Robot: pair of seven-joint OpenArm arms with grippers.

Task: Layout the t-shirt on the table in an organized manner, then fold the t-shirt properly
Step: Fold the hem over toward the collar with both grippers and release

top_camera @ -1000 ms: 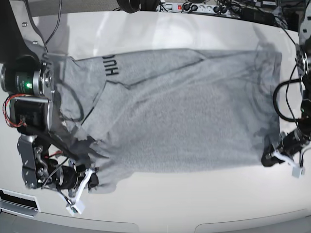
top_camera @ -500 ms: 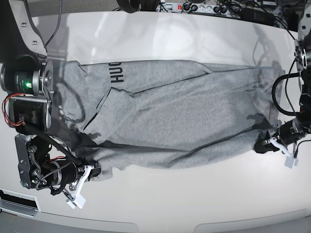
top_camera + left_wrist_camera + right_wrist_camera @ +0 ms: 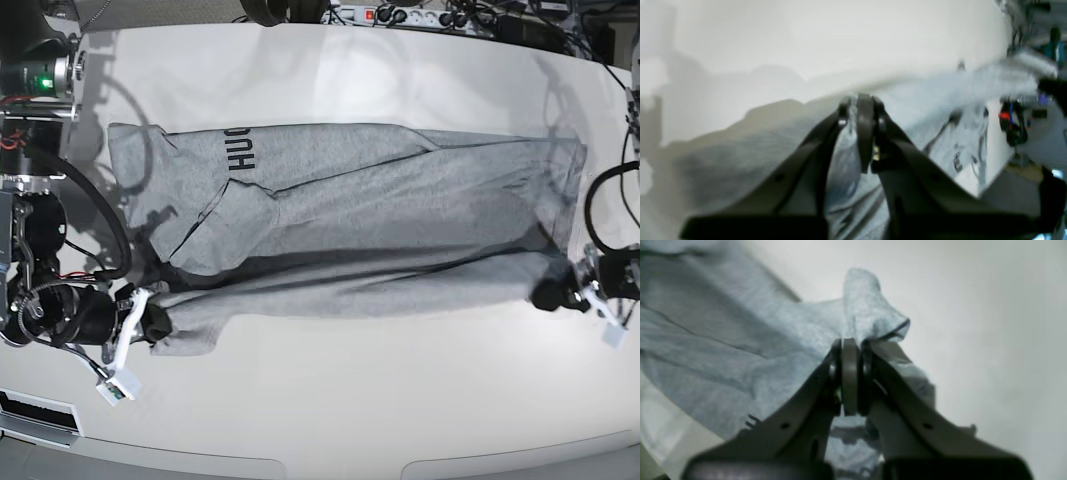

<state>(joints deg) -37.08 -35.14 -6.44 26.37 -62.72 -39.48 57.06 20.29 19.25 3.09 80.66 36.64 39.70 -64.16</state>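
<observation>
Along the near edge of the bench (image 3: 330,420), both arms pinch the t-shirt (image 3: 380,230) taut between them: the right end effector (image 3: 150,330) is clamped on one end, the left end effector (image 3: 560,297) on the other. The shirt stretches across the bench's middle, its lettering toward the far-left corner. This looks like the laying-out step; next, the cloth needs lowering flat without wrinkles. No containers are visible.

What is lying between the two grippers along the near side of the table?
In the base view, only the t-shirt spans from the right gripper to the left gripper, its near edge pulled taut.
</observation>
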